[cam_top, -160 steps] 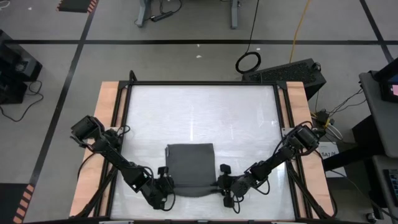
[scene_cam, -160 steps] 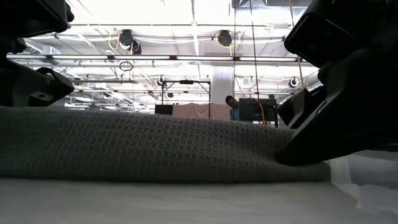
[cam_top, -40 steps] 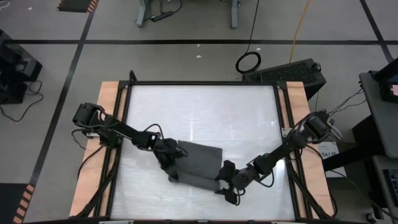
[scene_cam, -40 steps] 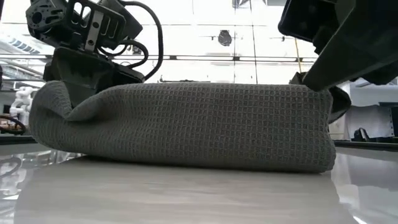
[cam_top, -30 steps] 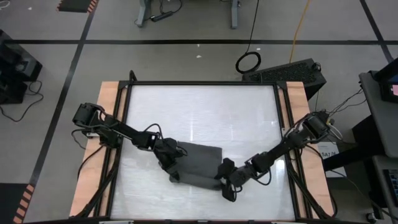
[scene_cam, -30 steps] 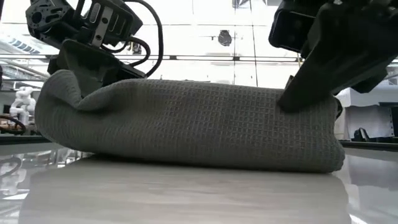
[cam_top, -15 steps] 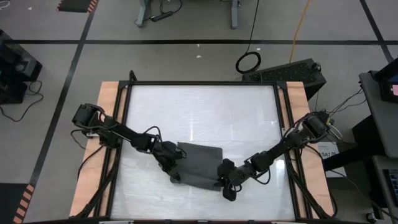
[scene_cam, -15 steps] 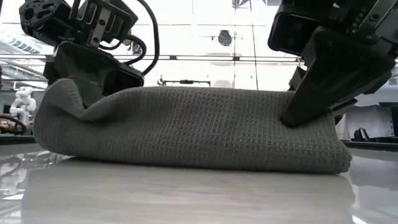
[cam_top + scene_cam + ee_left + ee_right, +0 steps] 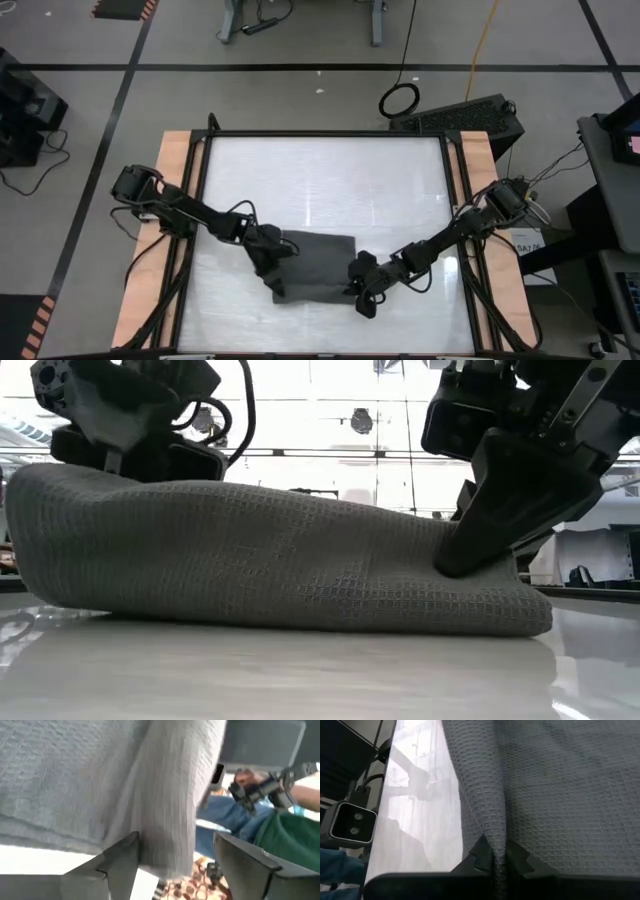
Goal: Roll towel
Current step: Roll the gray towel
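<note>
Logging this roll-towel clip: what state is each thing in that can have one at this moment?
towel: folded into a thick bundle, lying on the table, not yet a tight roll.
left gripper: open, fingers either side of the towel's left end.
right gripper: shut on the towel, pinching a ridge at its right end.

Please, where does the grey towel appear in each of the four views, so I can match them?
High view: the towel lies low of centre, between both arms.
Low view: the towel fills the middle, on the table.
Left wrist view: the towel hangs between open fingers.
Right wrist view: the towel fills most; a fold is pinched.
Shared landmark: the right pincer, shut on the towel's edge.
</note>
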`<control>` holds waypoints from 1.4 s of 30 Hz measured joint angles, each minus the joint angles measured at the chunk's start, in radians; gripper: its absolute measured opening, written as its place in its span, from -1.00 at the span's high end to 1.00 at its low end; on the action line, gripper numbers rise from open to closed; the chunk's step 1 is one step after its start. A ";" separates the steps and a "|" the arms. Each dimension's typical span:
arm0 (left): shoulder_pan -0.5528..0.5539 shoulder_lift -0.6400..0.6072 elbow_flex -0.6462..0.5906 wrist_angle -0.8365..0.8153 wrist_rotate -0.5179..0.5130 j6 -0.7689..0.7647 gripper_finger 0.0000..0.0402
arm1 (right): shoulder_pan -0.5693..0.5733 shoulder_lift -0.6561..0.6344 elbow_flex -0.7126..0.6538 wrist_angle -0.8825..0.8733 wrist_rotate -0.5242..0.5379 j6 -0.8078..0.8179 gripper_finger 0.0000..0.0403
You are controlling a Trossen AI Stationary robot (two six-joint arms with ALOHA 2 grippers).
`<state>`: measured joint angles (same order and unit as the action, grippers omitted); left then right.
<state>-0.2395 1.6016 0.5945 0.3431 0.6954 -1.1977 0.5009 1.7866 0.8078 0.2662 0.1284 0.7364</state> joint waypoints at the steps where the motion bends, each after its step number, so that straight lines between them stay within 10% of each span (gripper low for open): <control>1: 0.006 -0.010 0.000 -0.018 0.012 0.016 -0.28 | 0.000 0.000 0.000 -0.005 0.000 0.001 0.98; 10: 0.088 -0.216 0.000 -0.452 0.007 0.237 -0.29 | 0.000 0.000 0.000 -0.017 0.000 0.011 0.99; 19: -0.055 -0.463 0.003 -0.263 -0.466 0.266 -0.29 | 0.000 0.000 0.000 -0.017 0.000 0.036 0.99; 33: -0.386 -0.323 0.020 -0.214 -0.963 0.582 -0.42 | -0.015 0.000 0.000 -0.026 -0.004 0.045 0.99; 42: -0.444 -0.159 0.102 -0.229 -1.037 0.660 -0.42 | -0.018 0.000 0.000 -0.025 -0.004 0.060 0.99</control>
<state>-0.6838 1.4428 0.6960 0.1142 -0.3421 -0.5374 0.4831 1.7866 0.8078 0.2411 0.1244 0.7963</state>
